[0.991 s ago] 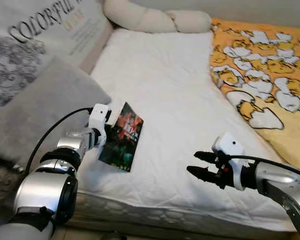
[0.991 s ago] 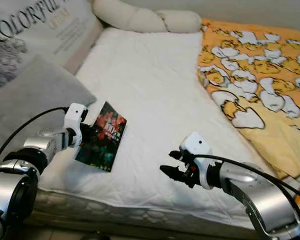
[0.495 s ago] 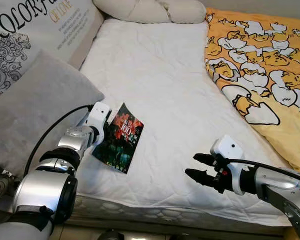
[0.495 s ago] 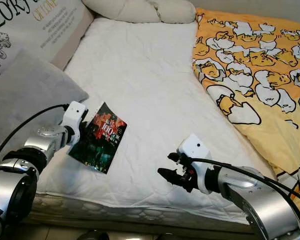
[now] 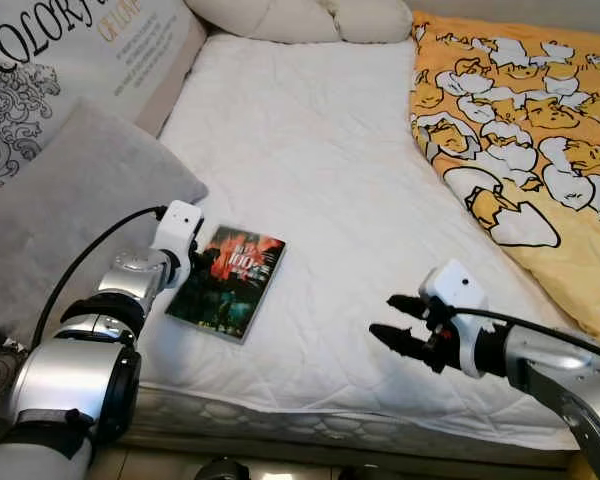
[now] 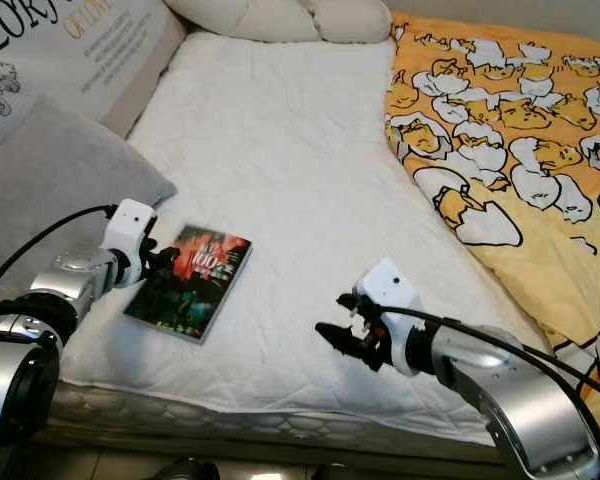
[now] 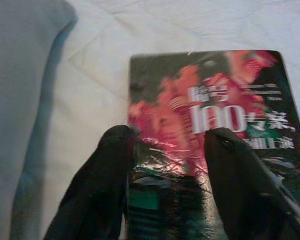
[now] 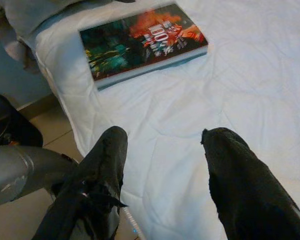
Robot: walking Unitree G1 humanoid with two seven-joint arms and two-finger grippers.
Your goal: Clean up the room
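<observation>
Red-green book [image 5: 229, 283] reads "100", flat on mattress [image 5: 310, 180]; left claw [image 7: 167, 137] released over cover; right claw [image 8: 162, 140] released.

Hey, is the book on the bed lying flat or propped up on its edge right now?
Flat. The book lies closed, cover up, on the white mattress; the left gripper is at its edge, fingers spread.

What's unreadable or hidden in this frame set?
- Book: small cover text blurred in left wrist view; near end covered by left tool fingers.
- Printed cushion: lettering cut by head views' top edge.
- Duck blanket: cut by right edge.
- Right tool: hovers over sheet.
</observation>
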